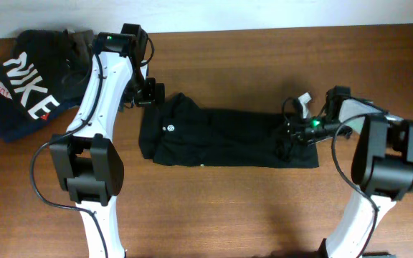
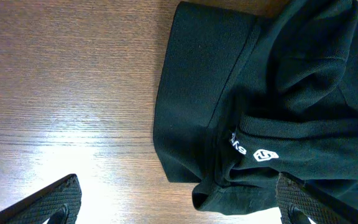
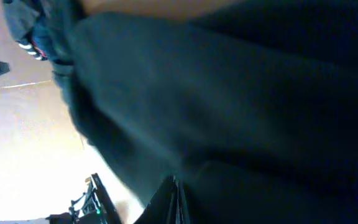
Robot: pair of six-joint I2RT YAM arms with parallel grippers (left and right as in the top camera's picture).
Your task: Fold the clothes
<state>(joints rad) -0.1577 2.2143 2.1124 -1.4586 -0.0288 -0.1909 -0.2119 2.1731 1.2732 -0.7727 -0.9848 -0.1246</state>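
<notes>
- Wood grain of the table [image 1: 214, 215] lies bare nearest us, between the two arm bases.
- Beyond it the T-shirt [image 1: 221, 140] lies mid-table as a long black band running left to right. Its small white mark [image 1: 170, 127] sits toward the left end, where the cloth is lumpy.
- At the right end the right gripper [image 1: 291, 136] sits on the cloth, fingers clenched together. Its own camera shows almost nothing but black fabric, so we cannot tell whether a fold is pinched between them.
- If cloth is caught there, we judge that any lift or pull would drag the band askew or open its layers.
- Farther off, at the far left end, the left gripper [image 1: 148, 92] hovers by the collar, fingers spread wide and grasping nothing. One finger is over bare wood, the other over the shirt.
- Closing there could take only the top layer of the bunched cloth.
- Far left lies the NIKE garment [image 1: 24, 89]. A wide sweep could snag it.
</notes>
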